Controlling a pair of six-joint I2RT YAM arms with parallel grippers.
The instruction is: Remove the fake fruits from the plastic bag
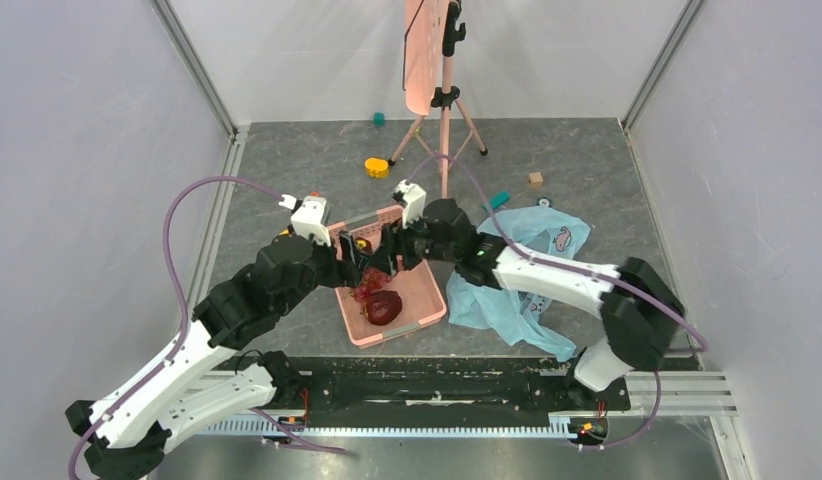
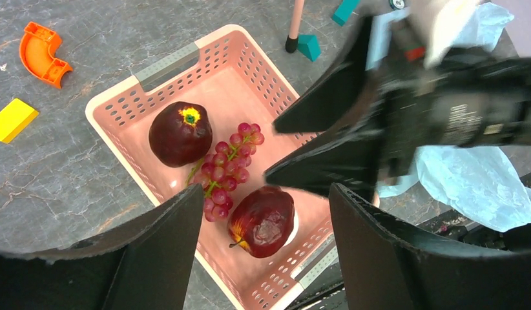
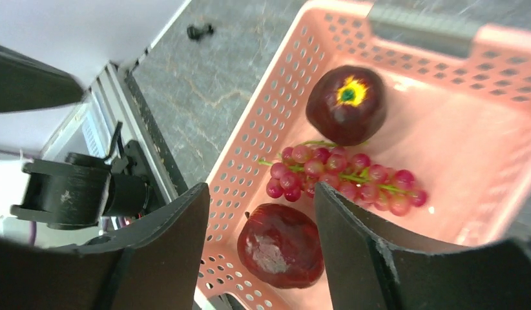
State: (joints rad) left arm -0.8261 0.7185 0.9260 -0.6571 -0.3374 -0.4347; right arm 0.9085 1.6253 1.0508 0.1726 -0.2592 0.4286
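You are holding your left gripper (image 2: 266, 213) over the pink perforated plastic basket (image 2: 114, 97). Its black fingers are spreading wide and gripping nothing. Your right gripper (image 3: 260, 194) is hanging over the same basket from the opposite side, and its jaws are also standing apart with nothing between them.

Both glossy dark-red fake fruits are lying inside the basket. The fruit with the yellow end (image 2: 180, 134) is sitting toward the far grey handle. The second dark-red fruit (image 2: 263, 221) is resting nearer the arms' bases, below both grippers. A bunch of red plastic grapes (image 2: 224, 171) is lying between the two.

The thin light-blue plastic bag (image 1: 532, 240) is lying crumpled on the dark grey marbled table (image 2: 56, 174), just beside the basket on your right and partly under the right arm. An orange curved toy block (image 2: 43, 53) and a flat yellow block (image 2: 13, 119) are sitting on the table, apart from the basket.
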